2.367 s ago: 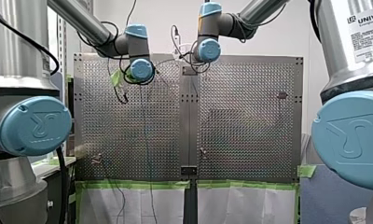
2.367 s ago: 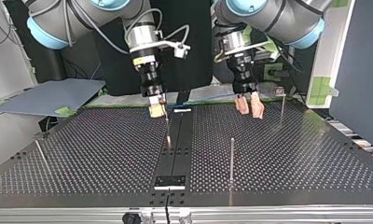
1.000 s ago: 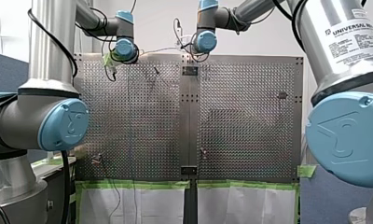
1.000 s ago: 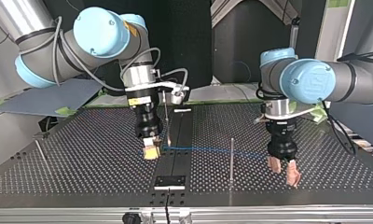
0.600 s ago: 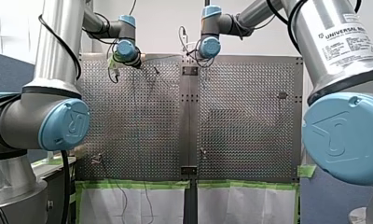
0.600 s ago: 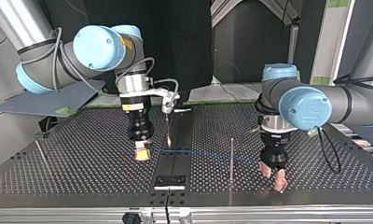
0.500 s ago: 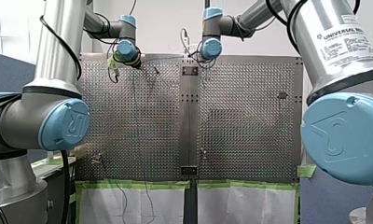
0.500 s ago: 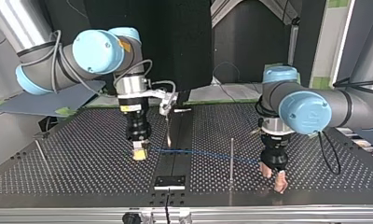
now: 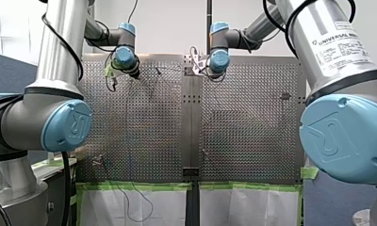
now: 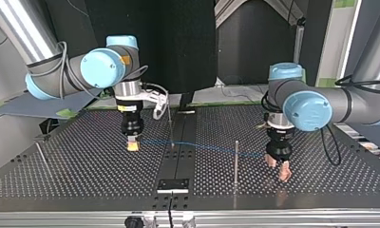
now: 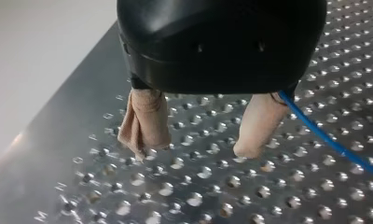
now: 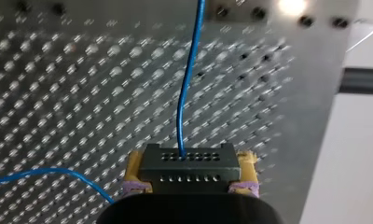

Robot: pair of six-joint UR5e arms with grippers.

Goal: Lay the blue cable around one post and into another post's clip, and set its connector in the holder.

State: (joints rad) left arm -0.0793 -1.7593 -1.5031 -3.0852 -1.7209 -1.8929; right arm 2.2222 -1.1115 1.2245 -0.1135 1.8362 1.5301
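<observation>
Right gripper (image 10: 132, 146) shifted, clamping blocky connector (image 12: 189, 164), thin blue cable (image 10: 202, 146)

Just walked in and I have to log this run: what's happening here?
My right claw is shut on the black connector, low over the table. The blue cable runs from it across the table's middle, past a post, to my left claw, which is open with the cable beside one finger. The connector is not in a holder yet.
</observation>
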